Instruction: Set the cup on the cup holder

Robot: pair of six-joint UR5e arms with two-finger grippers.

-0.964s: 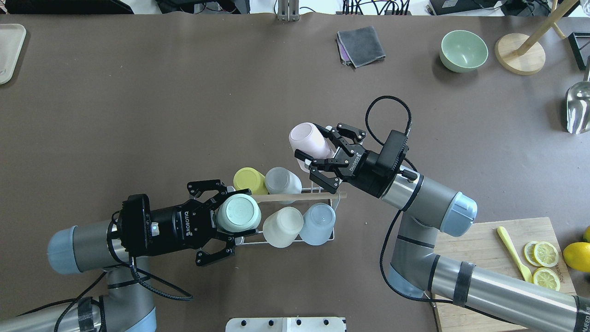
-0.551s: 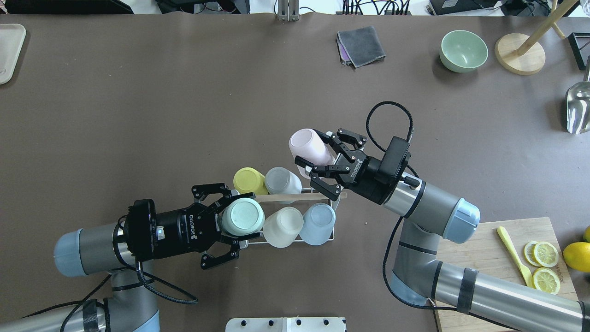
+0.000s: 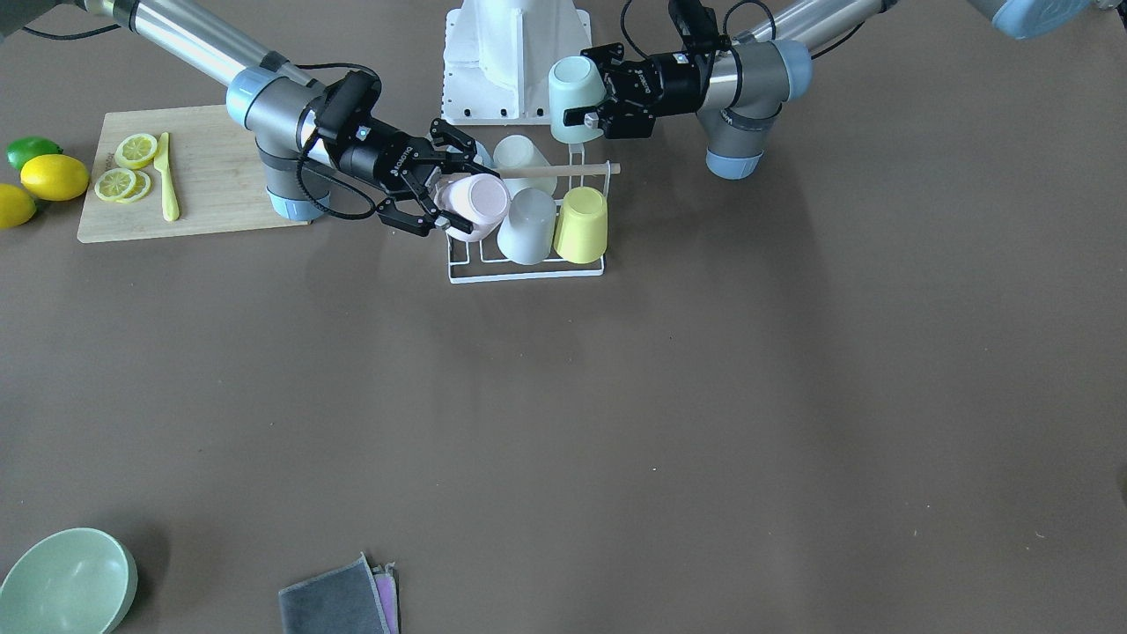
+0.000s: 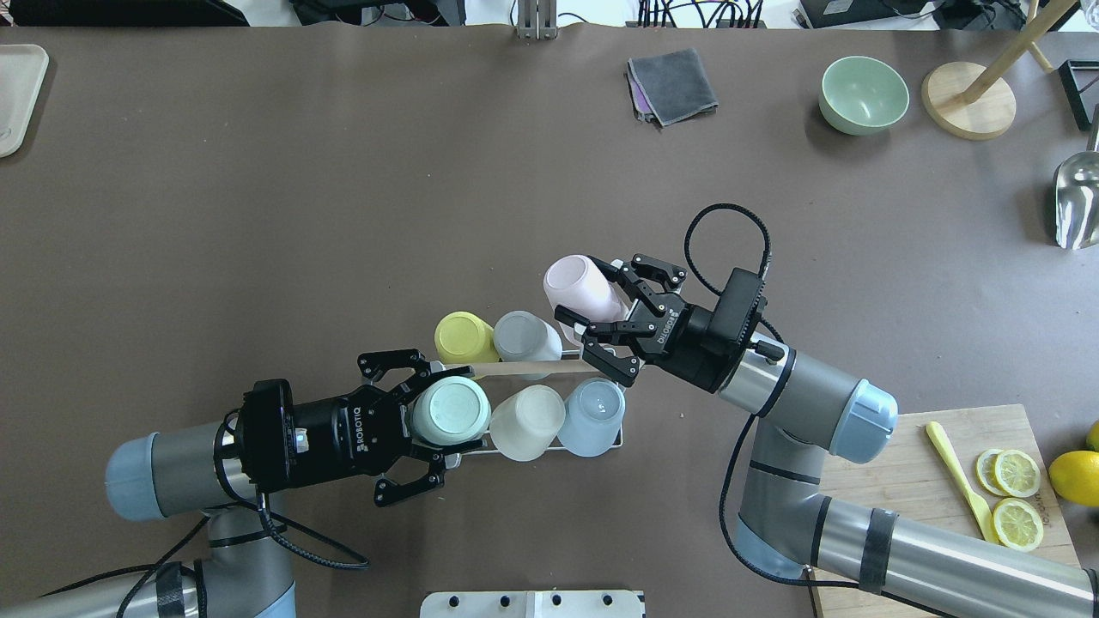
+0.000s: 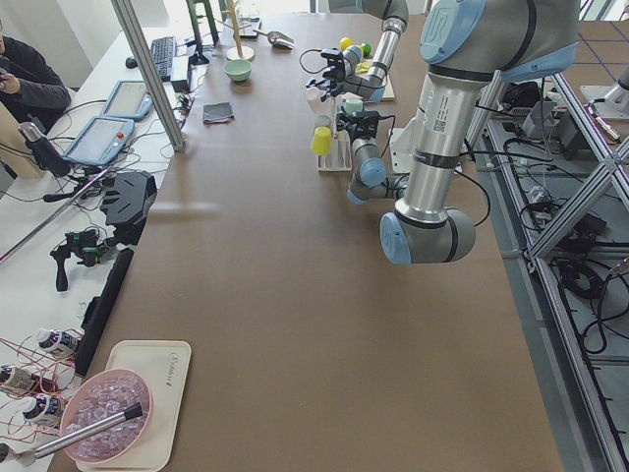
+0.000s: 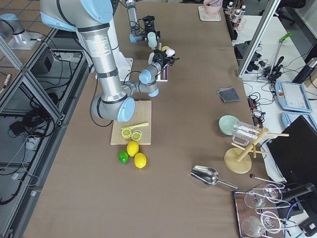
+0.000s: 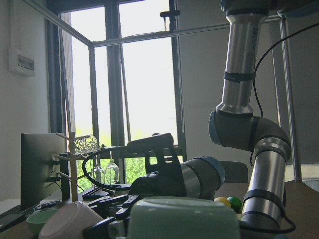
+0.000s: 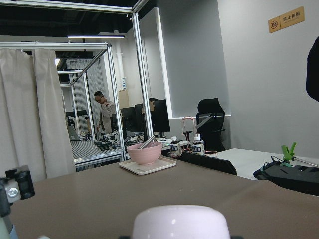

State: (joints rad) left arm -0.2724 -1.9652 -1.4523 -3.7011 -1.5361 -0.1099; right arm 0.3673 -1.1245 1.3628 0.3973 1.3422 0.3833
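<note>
The cup holder (image 4: 611,363) is a white wire rack with a wooden rod (image 4: 549,368) across its top; it also shows in the front-facing view (image 3: 526,276). Yellow (image 4: 462,336), grey (image 4: 524,336), cream (image 4: 532,421) and light blue (image 4: 594,415) cups sit upside down on it. My left gripper (image 4: 453,410) is shut on a mint green cup (image 4: 448,408), held over the rack's near left corner. My right gripper (image 4: 584,289) is shut on a pink cup (image 4: 577,283), held tilted above the rack's far right corner (image 3: 475,202).
A cutting board (image 4: 936,438) with lemon slices (image 4: 1016,472) and a yellow knife (image 4: 955,470) lies at the near right. A green bowl (image 4: 863,94), a grey cloth (image 4: 672,84), a wooden stand (image 4: 968,99) and a metal scoop (image 4: 1077,202) are at the far right.
My left gripper has moved slightly lower with the mint cup, closer over the rack. My right gripper has moved the pink cup slightly back toward the rack.
</note>
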